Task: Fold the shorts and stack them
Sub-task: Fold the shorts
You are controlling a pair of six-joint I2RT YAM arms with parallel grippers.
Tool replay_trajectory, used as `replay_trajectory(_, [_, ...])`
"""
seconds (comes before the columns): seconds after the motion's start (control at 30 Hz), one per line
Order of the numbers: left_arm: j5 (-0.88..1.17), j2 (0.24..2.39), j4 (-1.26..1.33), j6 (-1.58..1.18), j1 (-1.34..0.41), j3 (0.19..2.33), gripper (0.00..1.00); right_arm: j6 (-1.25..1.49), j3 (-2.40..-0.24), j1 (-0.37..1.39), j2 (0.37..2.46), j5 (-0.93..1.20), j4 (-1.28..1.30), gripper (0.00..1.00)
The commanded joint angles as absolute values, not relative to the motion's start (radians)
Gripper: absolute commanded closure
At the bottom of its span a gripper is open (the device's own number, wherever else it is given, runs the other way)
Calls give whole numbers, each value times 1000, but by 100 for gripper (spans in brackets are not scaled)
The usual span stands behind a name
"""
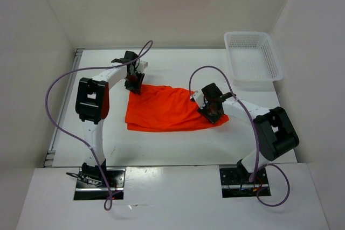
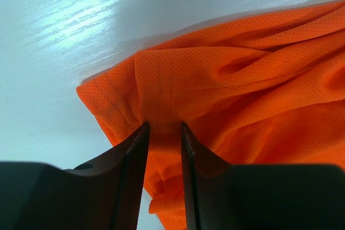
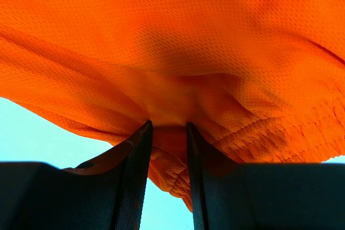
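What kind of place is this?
Probably a robot lab booth: plain white walls box in a white table, with a left arm and right arm bolted at its edge, reaching over orange shorts.

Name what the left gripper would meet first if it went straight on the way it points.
The shorts: orange fabric sits under the left gripper, and its bunched corner lies straight ahead. Past that fold only table shows, though depth is unclear.
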State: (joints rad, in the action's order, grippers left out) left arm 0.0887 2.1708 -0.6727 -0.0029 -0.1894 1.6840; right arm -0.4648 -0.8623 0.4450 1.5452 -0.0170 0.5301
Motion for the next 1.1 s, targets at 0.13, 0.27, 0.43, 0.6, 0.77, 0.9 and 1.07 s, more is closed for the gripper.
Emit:
replay_trajectory(0.13, [112,2195,-675,0,-176,1666,65,-529,-845,442,1538,-69,488,62])
replay_trajectory(0.27, [170,2195,-675,0,-176,1666,77,-551,-845,442,1549,-69,479,62])
replay_trajectory(0.43, [195,2183,-675,0,-158,1657,100,-571,-845,442,1549,-80,468,62])
replay_trajectory(0.6, [80,2093,-643,0,-124,1623,100,-571,-845,442,1549,-89,459,62])
replay_trajectory(0.77, [43,1959,-634,0,-100,1589,100,-580,-822,442,1549,-89,459,65])
replay_trajectory(0.9, [54,1934,-653,0,-100,1576,99,-589,-822,442,1549,-89,459,65])
replay_trajectory(1.07, [31,1973,-663,0,-100,1537,91,-598,-822,442,1549,-80,449,65])
